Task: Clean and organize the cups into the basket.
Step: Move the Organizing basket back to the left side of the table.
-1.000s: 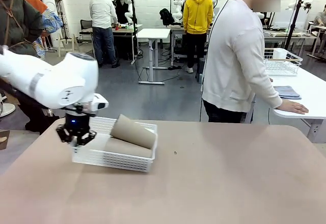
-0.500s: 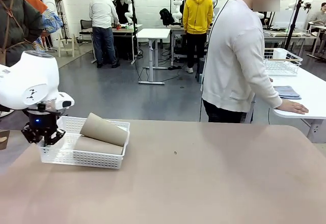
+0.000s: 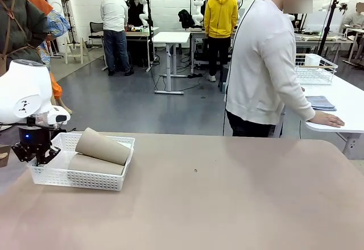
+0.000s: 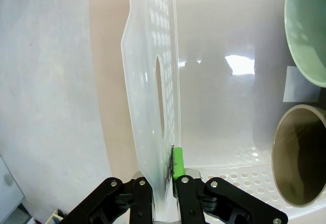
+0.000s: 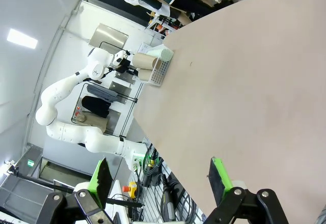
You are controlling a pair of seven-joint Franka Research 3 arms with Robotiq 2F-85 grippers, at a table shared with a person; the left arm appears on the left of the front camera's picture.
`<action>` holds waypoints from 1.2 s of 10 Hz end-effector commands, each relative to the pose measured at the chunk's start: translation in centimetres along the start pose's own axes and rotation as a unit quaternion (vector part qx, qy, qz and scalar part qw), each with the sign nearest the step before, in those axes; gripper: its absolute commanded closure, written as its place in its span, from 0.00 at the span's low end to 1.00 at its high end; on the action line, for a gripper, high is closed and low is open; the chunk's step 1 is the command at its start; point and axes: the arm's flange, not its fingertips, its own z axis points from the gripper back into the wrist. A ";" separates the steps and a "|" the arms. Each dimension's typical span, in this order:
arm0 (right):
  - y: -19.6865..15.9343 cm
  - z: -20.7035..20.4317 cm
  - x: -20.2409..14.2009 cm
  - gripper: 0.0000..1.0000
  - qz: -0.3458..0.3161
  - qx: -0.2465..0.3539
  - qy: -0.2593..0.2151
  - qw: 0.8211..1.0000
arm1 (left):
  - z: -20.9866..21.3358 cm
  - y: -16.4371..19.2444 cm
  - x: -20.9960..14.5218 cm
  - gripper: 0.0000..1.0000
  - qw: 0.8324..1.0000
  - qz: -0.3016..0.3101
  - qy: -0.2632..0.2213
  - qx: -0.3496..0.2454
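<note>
The white basket (image 3: 79, 179) sits at the table's far left with two tan-brown cups (image 3: 102, 146) lying in it, one resting on the other (image 3: 94, 165). My left gripper (image 3: 35, 154) hangs over the basket's left end. In the left wrist view its fingers (image 4: 183, 193) pinch the basket's end wall (image 4: 153, 81) beside the handle cutout. Inside the basket are a pale mint-green cup's mouth (image 4: 308, 35) and a tan cup's mouth (image 4: 300, 152). My right gripper (image 5: 159, 170) stands open above the bare tabletop, far from the basket (image 5: 162, 71).
A person in a white top (image 3: 267, 62) stands at the far side, turned right, with a hand on the neighbouring white table (image 3: 341, 119). That table carries a wire basket (image 3: 315, 68) and a folded cloth (image 3: 320, 102). The basket lies near the table's left edge.
My left gripper has dragged the basket with its cups leftward along the table, from left of centre to near the left edge. The person has not moved.
</note>
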 end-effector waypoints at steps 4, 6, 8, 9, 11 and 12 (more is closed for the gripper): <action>-0.1 -0.1 0.0 0.00 -0.001 -0.003 0.003 1.000 | 0.4 0.5 0.6 0.00 1.000 0.002 -0.007 -0.020; -0.1 -0.1 0.0 0.00 -0.001 -0.003 0.003 1.000 | 0.7 0.6 0.4 0.12 1.000 0.003 -0.009 -0.019; -0.1 -0.1 0.0 0.00 -0.001 -0.003 0.003 1.000 | 0.6 1.0 0.3 0.00 1.000 0.003 -0.010 -0.018; -0.1 -0.1 0.0 0.00 -0.001 -0.003 0.003 1.000 | 0.6 1.1 0.3 0.00 1.000 0.003 -0.009 -0.017; -0.1 -0.1 0.0 0.00 -0.001 -0.003 0.003 1.000 | 0.6 1.1 0.3 0.00 1.000 0.003 -0.007 -0.016; -0.1 -0.1 0.0 0.00 -0.001 -0.003 0.003 1.000 | 0.6 0.9 0.3 0.00 1.000 0.003 -0.004 -0.015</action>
